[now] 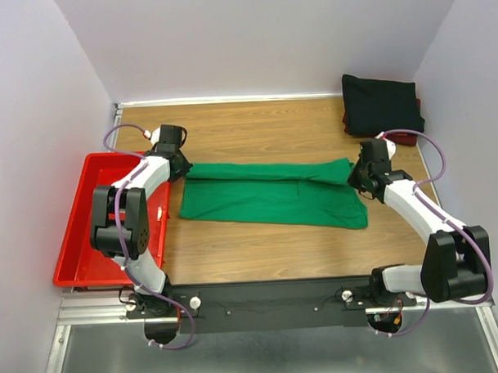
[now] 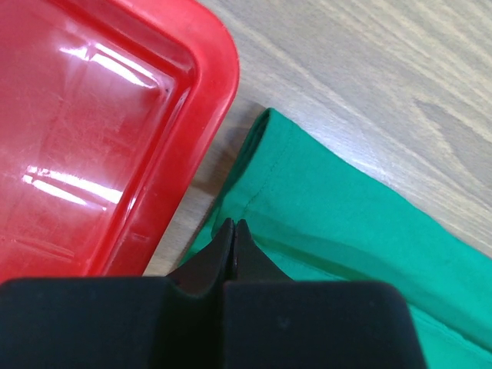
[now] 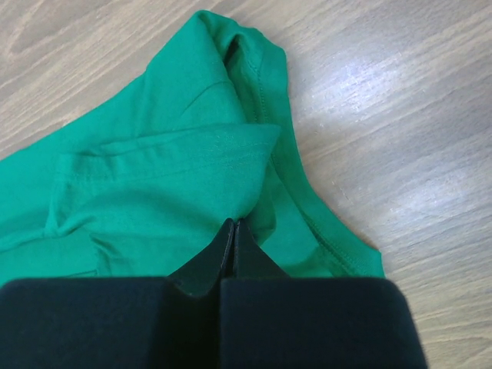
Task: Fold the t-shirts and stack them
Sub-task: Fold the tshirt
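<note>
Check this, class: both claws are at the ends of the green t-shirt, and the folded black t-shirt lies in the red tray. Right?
No. The top external view shows the black t-shirt in the far right corner, outside the red tray. Rest stands.

The green t-shirt (image 1: 274, 194) is soft, matt knit cloth with stitched hems, and the desk (image 1: 255, 129) under it is light wood grain with a faint satin sheen. At the desk's left edge the red tray (image 1: 79, 250) is glossy, smooth plastic with fine scuffs and bright highlights. In the far right corner the black t-shirt (image 1: 381, 102) and the dark red t-shirt (image 1: 408, 138) beneath it are dull cloth. The left tool (image 2: 233, 227) and right tool (image 3: 233, 227) look like matt black plastic, and a dull grey metal rail (image 1: 98, 310) lines the near edge.
</note>
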Controlling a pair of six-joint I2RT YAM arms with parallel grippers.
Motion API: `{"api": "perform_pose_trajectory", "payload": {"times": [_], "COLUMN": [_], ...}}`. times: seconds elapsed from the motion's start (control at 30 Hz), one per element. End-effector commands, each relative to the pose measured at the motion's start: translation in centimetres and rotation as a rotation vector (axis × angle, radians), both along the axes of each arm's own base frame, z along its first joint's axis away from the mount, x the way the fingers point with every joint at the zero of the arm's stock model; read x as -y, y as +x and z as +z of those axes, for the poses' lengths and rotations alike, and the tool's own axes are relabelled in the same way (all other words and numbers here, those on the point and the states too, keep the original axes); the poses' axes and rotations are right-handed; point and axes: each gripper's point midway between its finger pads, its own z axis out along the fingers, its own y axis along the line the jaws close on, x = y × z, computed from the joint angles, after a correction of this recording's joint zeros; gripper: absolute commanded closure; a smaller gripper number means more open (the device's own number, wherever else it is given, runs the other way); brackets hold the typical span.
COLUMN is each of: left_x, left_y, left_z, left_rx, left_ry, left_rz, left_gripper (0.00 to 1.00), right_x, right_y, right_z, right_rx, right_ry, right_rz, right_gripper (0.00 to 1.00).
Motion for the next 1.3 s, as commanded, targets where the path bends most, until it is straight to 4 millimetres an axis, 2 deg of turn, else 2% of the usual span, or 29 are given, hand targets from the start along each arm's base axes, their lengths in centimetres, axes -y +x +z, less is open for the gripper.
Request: {"api": "perform_pose_trajectory", "payload": {"times": [0.0,0.13,0.37,0.43,0.47,0.5,0.53,0.57,0.63,0.67,0.77,0.83,0.9,0.93,1.0,1.1,1.13,1.17,1.23,1.27], "left_x": [-0.1,-0.2,0.3,0.5,0.7,0.8,0.9,0.9,0.9,1.0,1.1,1.6,2.7,3.3,5.2,5.7,6.0,6.4,6.7,6.8], "left_y": [0.1,-0.1,-0.5,-0.7,-0.6,-0.7,-1.1,-1.1,-1.1,-1.1,-0.5,-0.1,0.1,0.7,1.2,1.4,1.8,1.8,1.9,1.8], "left_z": [1.5,1.7,1.3,1.2,1.3,1.4,1.7,2.0,3.2,3.7,5.5,6.4,6.8,7.3,8.6,9.5,10.2,10.5,11.1,11.1], "left_rx": [0.045,0.052,0.049,0.050,0.064,0.070,0.082,0.094,0.131,0.142,0.183,0.204,0.200,0.207,0.214,0.209,0.226,0.229,0.241,0.241], "left_ry": [-0.019,-0.016,-0.040,-0.051,-0.062,-0.068,-0.073,-0.075,-0.074,-0.070,-0.068,-0.074,-0.092,-0.079,-0.083,-0.038,-0.035,-0.028,-0.015,-0.003], "left_rz": [0.007,0.008,-0.007,-0.017,-0.029,-0.036,-0.039,-0.040,-0.051,-0.065,-0.086,-0.112,-0.174,-0.218,-0.308,-0.367,-0.386,-0.414,-0.433,-0.447], "left_gripper": [1.00,1.00,1.00,1.00,0.96,0.88,0.80,0.65,0.55,0.55,0.55,0.55,0.57,0.58,0.61,0.61,0.61,0.61,0.62,0.61], "right_x": [0.2,0.3,0.1,0.2,0.2,0.2,0.2,0.1,-0.1,-0.1,-0.5,-0.6,-0.9,-1.1,-2.2,-3.7,-4.3,-5.2,-6.1,-7.0], "right_y": [-0.9,-1.1,-2.1,-2.4,-2.4,-2.5,-2.5,-2.7,-2.7,-2.6,-1.8,-1.2,0.1,0.5,1.9,3.4,4.4,4.7,6.1,6.3], "right_z": [0.1,0.1,-1.3,-1.8,-1.8,-1.8,-1.8,-1.7,-1.2,-0.6,0.6,0.7,1.7,1.2,1.5,1.6,2.3,1.0,0.9,-0.5], "right_rx": [-0.006,-0.006,-0.040,-0.054,-0.054,-0.054,-0.053,-0.049,-0.035,-0.015,0.017,0.011,0.031,0.017,0.029,0.034,0.055,0.020,0.025,-0.009], "right_ry": [-0.008,-0.007,0.008,0.007,0.007,0.007,0.008,0.009,0.019,0.019,0.020,0.012,0.017,0.022,0.039,-0.001,-0.009,-0.032,-0.071,-0.091], "right_rz": [-0.015,-0.016,-0.021,-0.021,-0.020,-0.020,-0.021,-0.016,-0.001,0.005,0.041,0.051,0.064,0.070,0.104,0.131,0.142,0.161,0.168,0.193], "right_gripper": [1.00,1.00,0.99,0.89,0.82,0.74,0.57,0.49,0.35,0.34,0.34,0.34,0.36,0.37,0.37,0.38,0.38,0.38,0.38,0.39]}}
